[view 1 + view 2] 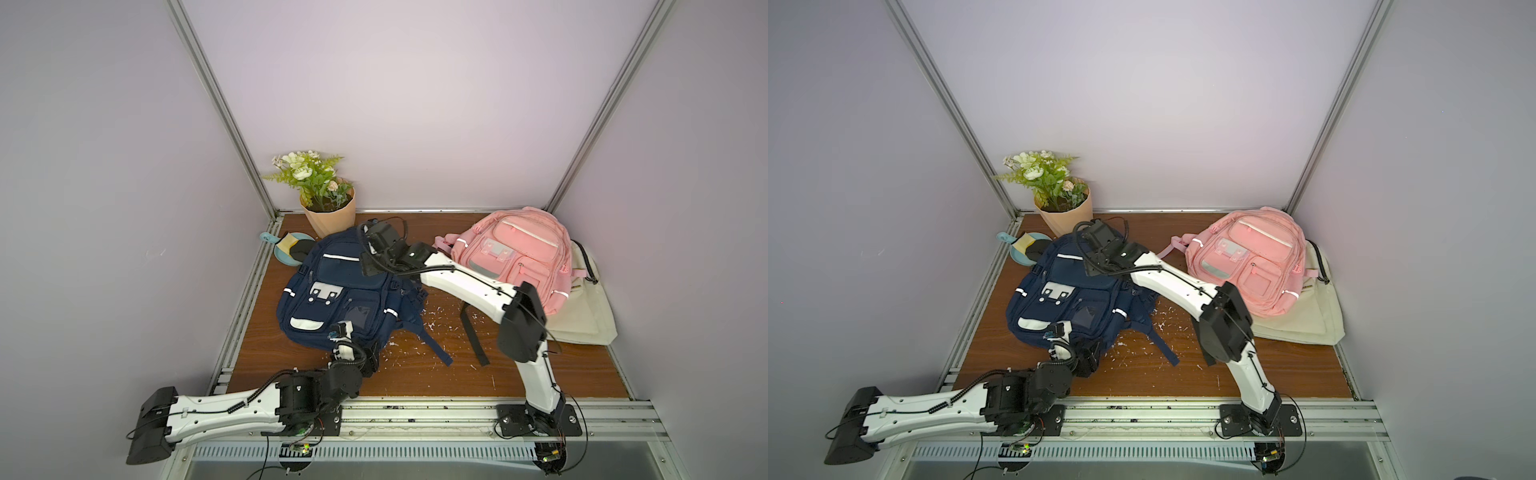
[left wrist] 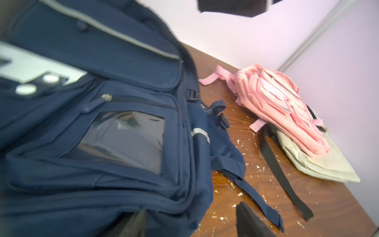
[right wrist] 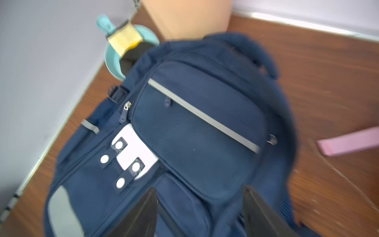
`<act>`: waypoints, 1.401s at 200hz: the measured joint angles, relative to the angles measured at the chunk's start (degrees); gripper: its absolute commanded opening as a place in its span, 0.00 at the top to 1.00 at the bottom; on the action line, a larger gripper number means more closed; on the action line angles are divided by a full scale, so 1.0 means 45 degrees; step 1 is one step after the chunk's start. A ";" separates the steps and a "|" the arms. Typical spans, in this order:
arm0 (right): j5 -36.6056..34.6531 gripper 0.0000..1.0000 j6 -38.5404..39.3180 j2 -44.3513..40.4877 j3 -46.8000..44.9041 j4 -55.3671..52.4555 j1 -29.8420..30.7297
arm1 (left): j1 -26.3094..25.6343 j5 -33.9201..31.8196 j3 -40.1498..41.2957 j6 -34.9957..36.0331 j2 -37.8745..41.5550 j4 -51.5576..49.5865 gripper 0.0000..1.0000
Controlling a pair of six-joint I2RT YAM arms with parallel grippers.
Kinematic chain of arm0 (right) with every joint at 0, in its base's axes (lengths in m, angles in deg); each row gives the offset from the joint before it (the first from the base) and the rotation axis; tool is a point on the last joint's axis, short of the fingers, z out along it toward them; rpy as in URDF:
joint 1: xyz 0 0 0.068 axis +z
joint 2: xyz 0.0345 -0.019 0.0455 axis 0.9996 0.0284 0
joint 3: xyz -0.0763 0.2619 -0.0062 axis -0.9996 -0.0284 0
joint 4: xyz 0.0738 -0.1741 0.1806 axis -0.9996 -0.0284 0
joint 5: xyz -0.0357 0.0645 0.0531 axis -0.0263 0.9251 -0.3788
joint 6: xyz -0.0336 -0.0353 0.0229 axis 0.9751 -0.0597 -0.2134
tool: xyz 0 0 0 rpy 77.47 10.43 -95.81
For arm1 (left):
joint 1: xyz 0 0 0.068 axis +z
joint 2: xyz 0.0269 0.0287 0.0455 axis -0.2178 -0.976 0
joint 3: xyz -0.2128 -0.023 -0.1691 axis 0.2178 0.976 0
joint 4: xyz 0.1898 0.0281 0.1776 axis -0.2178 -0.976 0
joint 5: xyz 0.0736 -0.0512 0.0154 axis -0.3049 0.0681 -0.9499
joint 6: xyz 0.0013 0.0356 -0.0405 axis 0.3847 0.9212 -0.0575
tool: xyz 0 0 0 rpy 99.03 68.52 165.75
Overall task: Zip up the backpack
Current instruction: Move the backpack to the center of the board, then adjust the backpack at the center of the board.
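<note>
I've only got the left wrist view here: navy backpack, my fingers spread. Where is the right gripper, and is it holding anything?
Observer: The right gripper hovers over the upper front of the navy backpack, jaws apart, nothing pinched.
Operator: Any zipper pull on the far side?
Observer: Yes, a silver slider sits by the black side buckle, on the side toward the left wall.
Operator: What's behind the bag?
Observer: A teal dish, partly hidden by the bag's top edge.

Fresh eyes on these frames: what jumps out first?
The navy backpack lies flat at left, with the right gripper open over its top end and the left gripper open at its near corner. A pink backpack rests on a cream bag at far right.
</note>
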 measured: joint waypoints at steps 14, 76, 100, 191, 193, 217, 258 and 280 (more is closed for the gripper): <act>-0.0267 0.31 -0.0053 -0.1846 -0.1583 0.0418 -0.0578 | 0.0010 0.0267 -0.0641 0.0840 -0.0656 0.0272 0.21; -0.1020 0.30 -0.0495 -0.8097 -0.8165 0.1443 -0.5197 | 0.0291 0.2297 -0.5430 0.4741 -0.6824 0.2375 0.06; -0.0908 0.30 -0.0568 -0.9209 -0.9947 0.1282 -0.6985 | 0.1943 0.4571 -0.8131 0.5445 -0.9666 0.2642 0.06; 0.0602 0.22 -0.1452 -1.1633 -1.3901 0.1593 -1.3823 | 0.6776 0.9389 -2.0550 0.6620 -2.1498 0.0602 0.06; 0.0602 0.22 -0.1496 -1.1642 -1.3988 0.1608 -1.3920 | 0.6800 0.9432 -2.0822 0.6630 -2.1697 0.0471 0.06; 0.0801 0.22 -0.1860 -1.1987 -1.5013 0.1744 -1.4858 | 0.7028 0.9865 -2.3552 0.6625 -2.3897 -0.0559 0.08; 0.1132 0.23 -0.2293 -1.1783 -1.5727 0.2380 -1.5659 | 0.7130 1.0336 -2.6811 0.6625 -2.6452 -0.1817 0.24; 0.2200 0.26 -0.2448 -1.0729 -1.5805 0.3245 -1.5844 | 0.7198 1.0933 -2.7151 0.6679 -2.6670 -0.1860 0.40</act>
